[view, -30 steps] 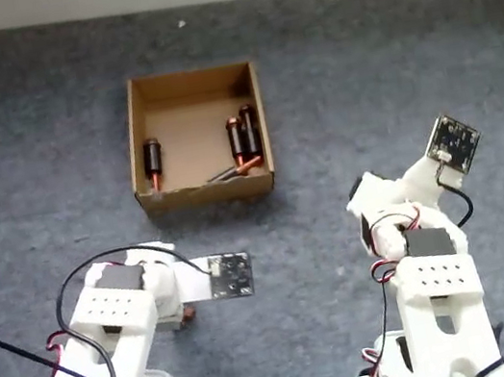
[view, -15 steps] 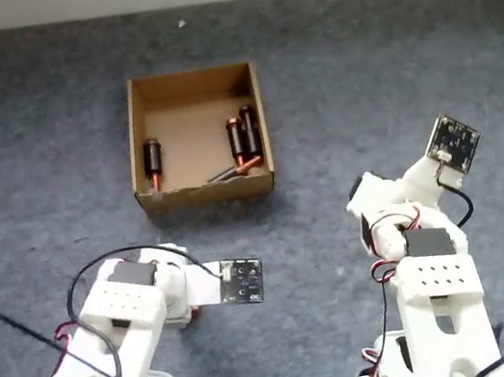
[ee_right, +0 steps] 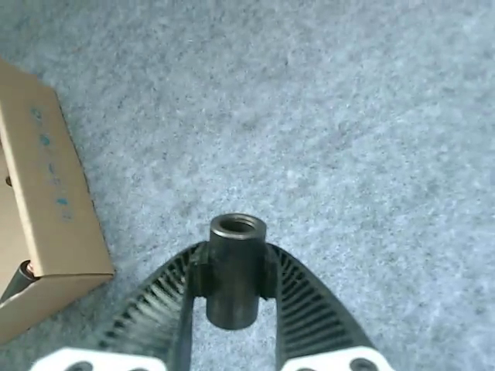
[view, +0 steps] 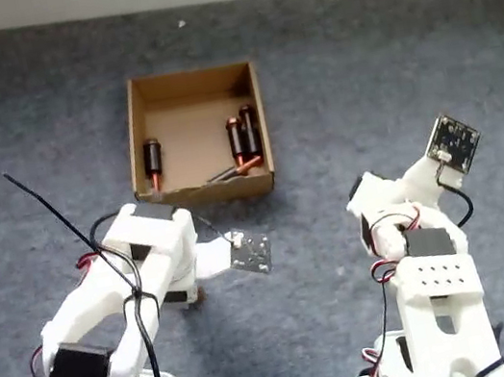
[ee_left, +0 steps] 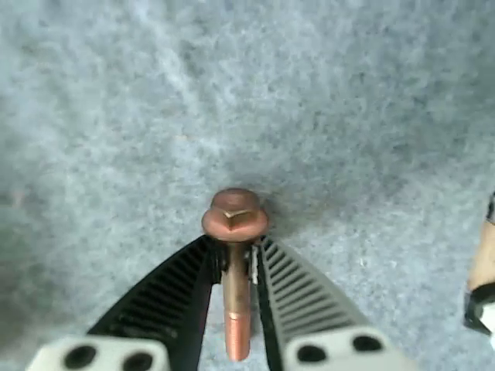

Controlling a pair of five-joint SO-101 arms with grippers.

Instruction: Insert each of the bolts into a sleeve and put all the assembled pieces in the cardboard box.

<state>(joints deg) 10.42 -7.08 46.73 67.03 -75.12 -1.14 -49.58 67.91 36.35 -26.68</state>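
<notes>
My left fingers are clenched on the shank of a bolt, with its flanged hex head clear of the tips and its threaded end pointing back toward my wrist. My right fingers are clamped on a sleeve, gripping its body on both sides with the open bore facing away from my wrist. The bolt is copper-coloured metal with a smooth shank, a threaded tip and a round flange under the hex. The sleeve is a dark, matt cylinder with a threaded-looking hole. My finger pads are black and ribbed. The sleeve is held up, while the bolt is still down at the table, which has a grey, fuzzy, carpet-like covering. The bolt is just outside the near wall of the cardboard box. The sleeve is held further off, beyond the box's right near corner. The box is plain brown corrugated board, open at the top, with low walls. Assembled pieces already lie inside it: one by the left wall, a pair by the right wall, and one more item along the near wall that I cannot identify clearly. I judge the task mostly complete. Remaining steps: bring the bolt and sleeve together, insert, and place this piece in the box.
</notes>
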